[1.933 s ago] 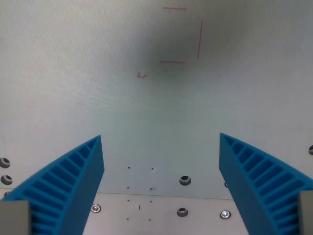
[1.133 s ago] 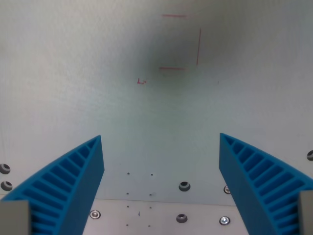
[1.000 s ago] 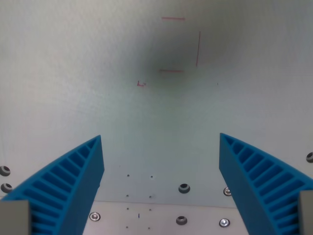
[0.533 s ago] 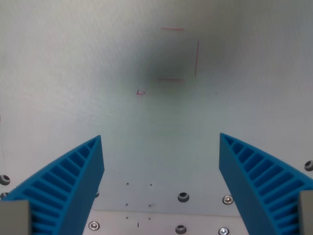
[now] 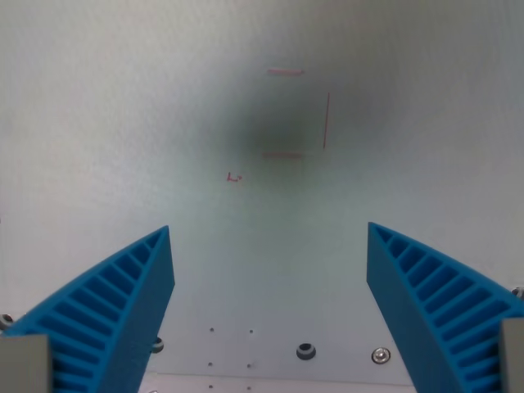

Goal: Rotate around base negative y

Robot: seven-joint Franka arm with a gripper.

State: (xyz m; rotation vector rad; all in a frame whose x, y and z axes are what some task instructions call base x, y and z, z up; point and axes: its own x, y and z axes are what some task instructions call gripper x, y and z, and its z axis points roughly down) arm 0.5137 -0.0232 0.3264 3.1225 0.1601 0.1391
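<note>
My gripper (image 5: 268,246) is open and empty. Its two blue ribbed fingers (image 5: 123,303) stand wide apart at the wrist view's lower left and lower right, above a pale white table surface (image 5: 123,123). Thin red line marks (image 5: 324,120) and a small red mark (image 5: 235,177) are drawn on the surface ahead of the fingers. A soft dark shadow (image 5: 274,135) lies over the line marks.
Bolts (image 5: 305,351) and several small holes (image 5: 231,332) sit in the surface near the view's bottom edge, where a lighter strip (image 5: 270,386) begins. Another bolt (image 5: 379,355) is by the right finger.
The whole scene has slid down the picture: the red marks sit lower and the bolts near the bottom edge have partly left the view. The camera has moved; the fingers stay open alike.
</note>
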